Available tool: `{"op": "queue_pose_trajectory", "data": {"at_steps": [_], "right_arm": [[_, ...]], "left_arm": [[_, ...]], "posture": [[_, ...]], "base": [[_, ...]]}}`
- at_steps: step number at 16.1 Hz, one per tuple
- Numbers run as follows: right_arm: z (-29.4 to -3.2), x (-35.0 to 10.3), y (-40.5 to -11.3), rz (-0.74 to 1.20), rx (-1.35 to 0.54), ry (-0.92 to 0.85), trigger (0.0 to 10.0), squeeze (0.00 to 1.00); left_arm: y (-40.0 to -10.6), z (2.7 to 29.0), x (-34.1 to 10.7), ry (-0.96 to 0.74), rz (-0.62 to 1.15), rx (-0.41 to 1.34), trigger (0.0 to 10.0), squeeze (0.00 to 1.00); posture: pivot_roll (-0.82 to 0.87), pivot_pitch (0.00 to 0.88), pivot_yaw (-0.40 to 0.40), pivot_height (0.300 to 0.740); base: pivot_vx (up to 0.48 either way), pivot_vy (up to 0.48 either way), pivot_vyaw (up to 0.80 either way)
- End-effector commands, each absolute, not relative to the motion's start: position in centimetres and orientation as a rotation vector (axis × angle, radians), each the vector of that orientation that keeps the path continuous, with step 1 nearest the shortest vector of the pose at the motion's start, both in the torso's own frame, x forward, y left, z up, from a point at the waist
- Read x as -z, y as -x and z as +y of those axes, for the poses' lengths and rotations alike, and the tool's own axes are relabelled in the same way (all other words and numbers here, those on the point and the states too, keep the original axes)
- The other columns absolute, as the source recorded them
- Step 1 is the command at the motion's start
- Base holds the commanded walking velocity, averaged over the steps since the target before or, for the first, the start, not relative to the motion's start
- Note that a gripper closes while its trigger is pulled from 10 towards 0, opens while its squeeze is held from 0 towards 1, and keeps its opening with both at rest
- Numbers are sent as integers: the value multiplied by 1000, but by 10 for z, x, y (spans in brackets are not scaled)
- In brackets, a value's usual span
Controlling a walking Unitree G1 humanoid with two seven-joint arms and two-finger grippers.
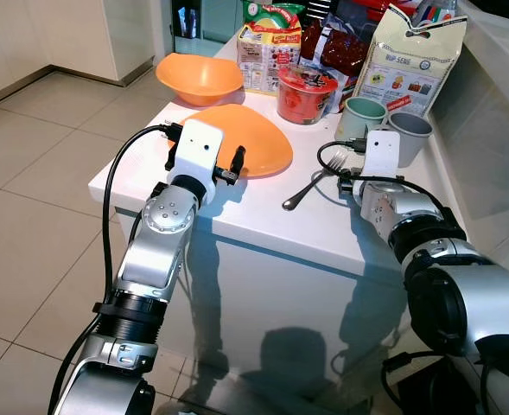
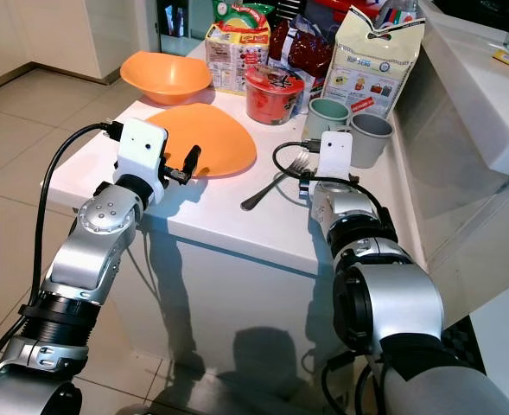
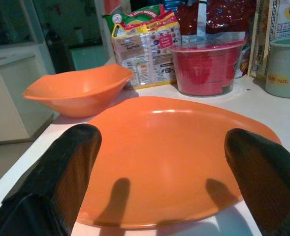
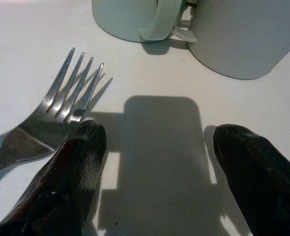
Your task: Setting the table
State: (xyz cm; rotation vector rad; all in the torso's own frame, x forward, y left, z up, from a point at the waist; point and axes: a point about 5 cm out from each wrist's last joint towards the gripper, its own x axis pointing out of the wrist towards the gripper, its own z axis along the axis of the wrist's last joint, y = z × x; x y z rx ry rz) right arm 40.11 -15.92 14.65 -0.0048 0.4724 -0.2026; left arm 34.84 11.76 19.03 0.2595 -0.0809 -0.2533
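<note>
A white tabletop (image 1: 263, 216) fills the centre of the head views, set against a tiled floor (image 1: 29, 199) at the left of the frame. At mid-frame lies an orange plate (image 1: 254, 138); an orange bowl (image 1: 198, 76) sits just beyond it toward the upper left. Along the top edge stand food packets (image 1: 267, 43), a tall cream pouch (image 1: 410, 60) and a red noodle cup (image 1: 306, 93). Right of centre, a pale green mug (image 1: 362, 117) and a grey mug (image 1: 408, 134) stand touching each other. A metal fork (image 1: 310, 188) lies on the tabletop between the plate and the mugs, tines toward the mugs. The left hand (image 3: 159, 167) sits at the plate's near edge, fingers spread wide with the plate between them, gripping nothing. The right hand (image 4: 154, 167) hovers low just beside the fork's tines, fingers wide apart and empty, one fingertip (image 4: 83, 147) close against the fork.
</note>
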Motion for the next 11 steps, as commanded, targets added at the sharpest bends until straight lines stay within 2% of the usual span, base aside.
{"op": "queue_pose_trajectory", "data": {"at_steps": [1,5,8,10,11], "right_arm": [[-155,-157,-405,461,201,-28,8667,0],[-141,-169,-409,468,162,-106,9059,0],[-130,-174,-410,479,134,-143,8471,0],[-129,-167,-408,489,133,-120,7608,0],[-129,-166,-407,496,134,-118,7765,0]], "left_arm": [[-346,115,-194,-258,-100,259,10000,0],[-347,113,-195,-257,-102,262,10000,0],[-349,112,-195,-256,-102,267,10000,0],[-349,112,-195,-258,-101,271,10000,0],[-349,112,-195,-259,-101,272,10000,0]], "posture": [[187,0,-132,740],[178,0,-130,740],[172,0,-127,740],[172,0,-122,740],[172,0,-119,740]], "base": [[0,0,0],[0,0,0],[0,0,0],[0,0,0],[0,0,0]]}}
